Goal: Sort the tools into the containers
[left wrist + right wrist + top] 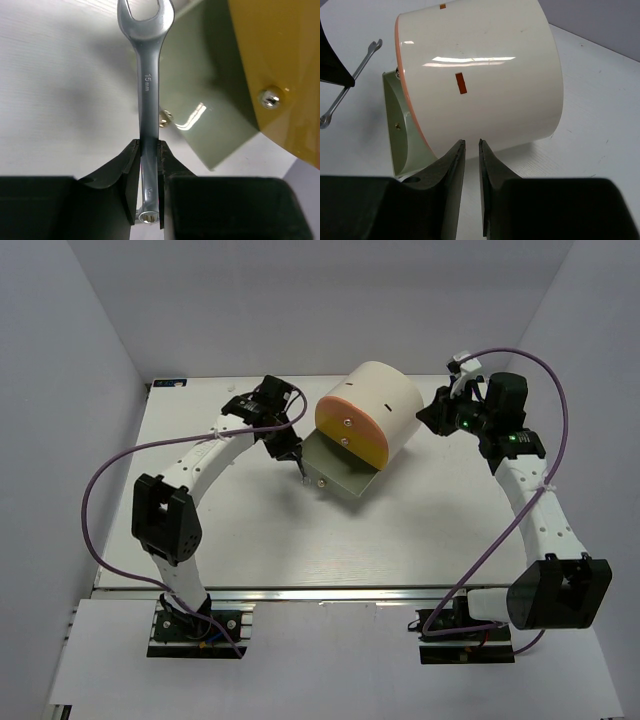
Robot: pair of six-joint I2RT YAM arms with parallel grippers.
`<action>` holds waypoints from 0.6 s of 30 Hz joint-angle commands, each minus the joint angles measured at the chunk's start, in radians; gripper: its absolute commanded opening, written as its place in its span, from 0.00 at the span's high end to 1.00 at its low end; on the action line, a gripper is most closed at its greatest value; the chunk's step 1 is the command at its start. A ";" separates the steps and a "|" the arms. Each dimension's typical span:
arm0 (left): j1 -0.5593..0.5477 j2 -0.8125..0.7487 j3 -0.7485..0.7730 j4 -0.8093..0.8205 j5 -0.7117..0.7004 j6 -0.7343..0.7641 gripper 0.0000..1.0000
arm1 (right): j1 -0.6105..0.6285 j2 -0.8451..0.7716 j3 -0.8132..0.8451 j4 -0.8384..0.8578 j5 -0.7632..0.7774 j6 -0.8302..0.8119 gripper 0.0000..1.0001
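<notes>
My left gripper (pixel 149 150) is clamped on the wrench (pixel 148 85), at 9 o'clock of the cabinet's (pixel 385 405) pulled-out drawer (pixel 340 472). My right gripper (pixel 471 144) sits at the cabinet's 3 o'clock, fingers slightly apart around nothing. White table (pixel 300 540), pale grey walls (pixel 300 300).

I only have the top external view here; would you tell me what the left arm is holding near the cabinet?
Observer: A flat silver wrench, clamped by its shaft in the left gripper.
Operator: Thank you. Which end leads?
Observer: The open end; the ring end sticks out behind the jaws.
Operator: And is the right gripper carrying anything?
Observer: No. Its jaws stand slightly apart and empty, facing the cream side of the cabinet.
</notes>
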 commanded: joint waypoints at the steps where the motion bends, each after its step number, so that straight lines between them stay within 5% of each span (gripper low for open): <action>1: -0.039 -0.039 0.011 0.073 0.044 -0.082 1.00 | -0.002 -0.043 -0.016 0.053 -0.015 0.003 0.77; 18: -0.145 0.142 0.086 0.294 0.064 -0.421 0.97 | -0.024 -0.121 -0.088 0.062 -0.015 -0.005 0.77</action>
